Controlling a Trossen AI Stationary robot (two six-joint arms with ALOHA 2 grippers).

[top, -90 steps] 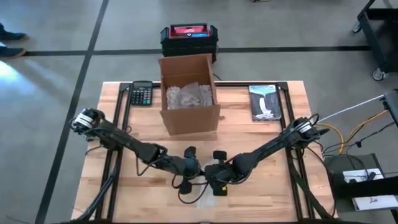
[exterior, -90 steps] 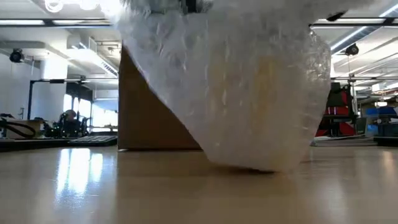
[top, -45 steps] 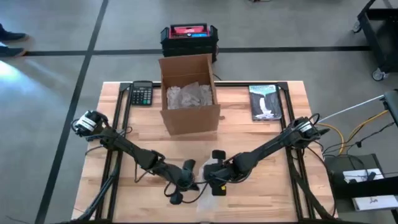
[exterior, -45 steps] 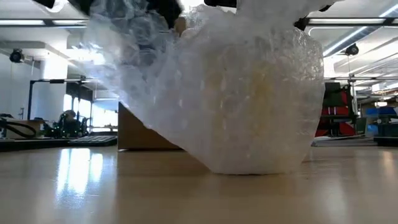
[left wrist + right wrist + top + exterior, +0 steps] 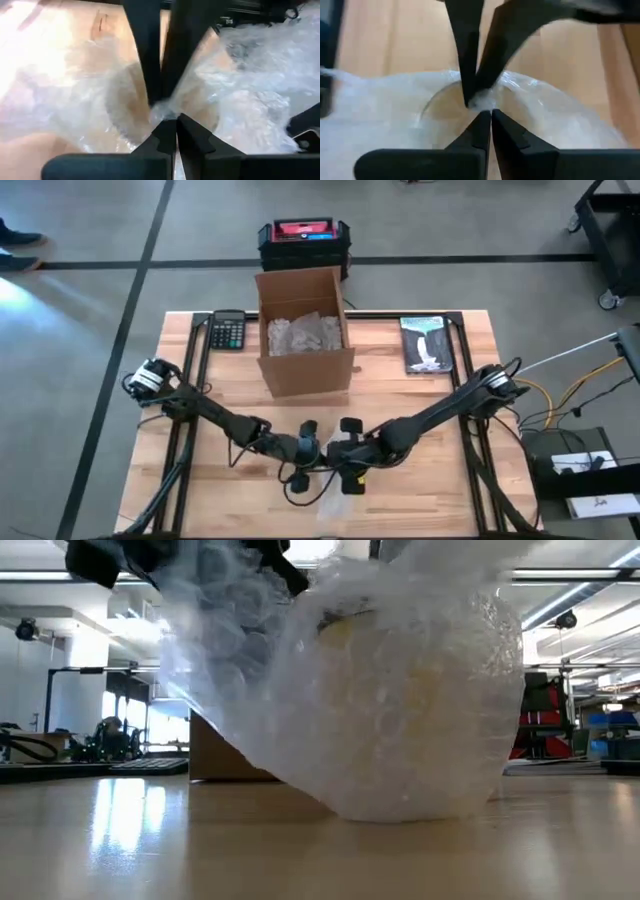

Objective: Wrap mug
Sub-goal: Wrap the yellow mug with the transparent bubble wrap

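Currently we judge the task to be mid-wrap: the mug stands near the front middle of the table, already shrouded in bubble wrap, pale yellow showing through the film in the low view. Both arms meet over it. In the left wrist view the left gripper has its fingers drawn together on a fold of the wrap just over the mug's open rim; in the right wrist view the right gripper is likewise pinched tight on a bunch of film at the rim. From above, the two grippers sit just beside each other, left gripper on its own side of the bundle and the right one on the other. The wrap rises to the grippers at the top of the low view and trails off toward one side, so one flap looks loose and not yet tucked. Our reading: the sheet is gathered over the mouth of the mug, but the closure is not finished. Next move, as we judge it, calls for folding or pushing the gathered film into or across the opening while one gripper keeps the bundle steady; letting go with both at once would likely let the wrap spring open. The cardboard box behind, with packing material inside, stands well apart, as do the calculator and the book.
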